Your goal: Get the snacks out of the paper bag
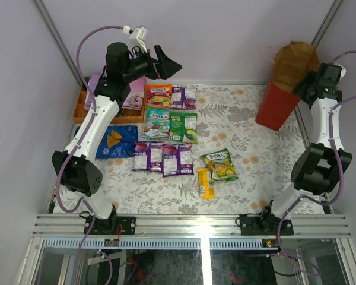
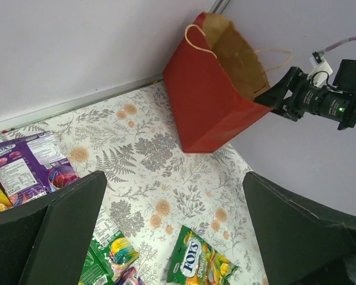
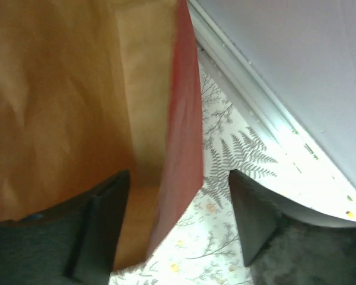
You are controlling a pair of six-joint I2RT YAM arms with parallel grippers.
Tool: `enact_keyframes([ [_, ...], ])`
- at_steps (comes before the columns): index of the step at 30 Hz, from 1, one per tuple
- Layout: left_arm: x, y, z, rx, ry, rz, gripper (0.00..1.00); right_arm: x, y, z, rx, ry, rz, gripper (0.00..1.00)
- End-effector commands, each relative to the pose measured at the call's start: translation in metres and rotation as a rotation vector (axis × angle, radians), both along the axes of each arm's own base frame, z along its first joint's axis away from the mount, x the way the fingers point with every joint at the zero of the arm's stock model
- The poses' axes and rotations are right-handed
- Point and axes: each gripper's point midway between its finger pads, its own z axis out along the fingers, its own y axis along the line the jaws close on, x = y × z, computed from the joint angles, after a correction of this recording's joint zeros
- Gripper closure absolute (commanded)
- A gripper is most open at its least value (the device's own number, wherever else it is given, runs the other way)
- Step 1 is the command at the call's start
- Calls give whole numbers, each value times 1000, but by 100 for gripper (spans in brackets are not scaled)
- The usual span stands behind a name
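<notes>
The red paper bag (image 1: 277, 104) stands tilted at the far right, its brown inside (image 1: 296, 59) facing up. My right gripper (image 1: 298, 85) is open at the bag's rim. In the right wrist view (image 3: 178, 219) one finger is inside the bag and one outside, with the red wall (image 3: 181, 148) between them, not pinched. No packet shows in the visible inside. The snacks lie on the table: the blue Doritos bag (image 1: 115, 141), purple packets (image 1: 163, 158), green packets (image 1: 184, 126), an orange packet (image 1: 158, 95) and a green-yellow Fox's packet (image 1: 219, 164). My left gripper (image 1: 168, 63) is open and empty, raised at the back left.
An orange tray (image 1: 82, 108) holding a purple-pink cloth (image 1: 133, 95) sits at the far left. A small orange-yellow packet (image 1: 205, 183) lies near the front. The left wrist view shows the bag (image 2: 204, 107), the right gripper (image 2: 279, 95) and the Fox's packet (image 2: 204, 264). The back wall is close behind the bag.
</notes>
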Motion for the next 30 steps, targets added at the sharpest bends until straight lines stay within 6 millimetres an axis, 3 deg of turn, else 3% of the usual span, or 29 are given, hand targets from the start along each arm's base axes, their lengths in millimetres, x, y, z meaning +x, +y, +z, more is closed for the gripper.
enact_keyframes([
  [1, 1, 5, 17, 2, -59, 17, 0, 0, -1, 84, -102, -163, 32, 13],
  [2, 1, 6, 16, 3, -58, 21, 0, -4, 0, 99, -115, -188, 31, 3],
  [3, -1, 7, 16, 3, -59, 23, 0, -9, 2, 117, -125, -221, 33, 0],
  [7, -3, 10, -1, 0, -24, 50, 0, -35, 15, 170, -161, -323, 22, 1],
  [9, -6, 13, -9, -15, -13, 72, 0, -51, 28, 185, -210, -342, 5, 1],
  [11, -11, 17, -15, -32, -12, 94, 0, -62, 56, 195, -254, -373, 20, 1],
  [14, -23, 28, -28, -45, -5, 150, 0, -71, 107, 194, -248, -411, 104, 1],
  [19, -44, 55, -52, -45, 13, 285, 0, -77, 227, 157, -251, -388, 354, 1],
  [22, -56, 88, -65, 8, 16, 455, 0, -87, 284, 120, -291, -342, 499, 1],
  [25, -71, 119, -75, 49, 15, 592, 0, -96, 316, 78, -231, -311, 632, 1],
  [30, -91, 142, -81, 69, 23, 689, 0, -115, 333, 7, -225, -125, 780, 1],
])
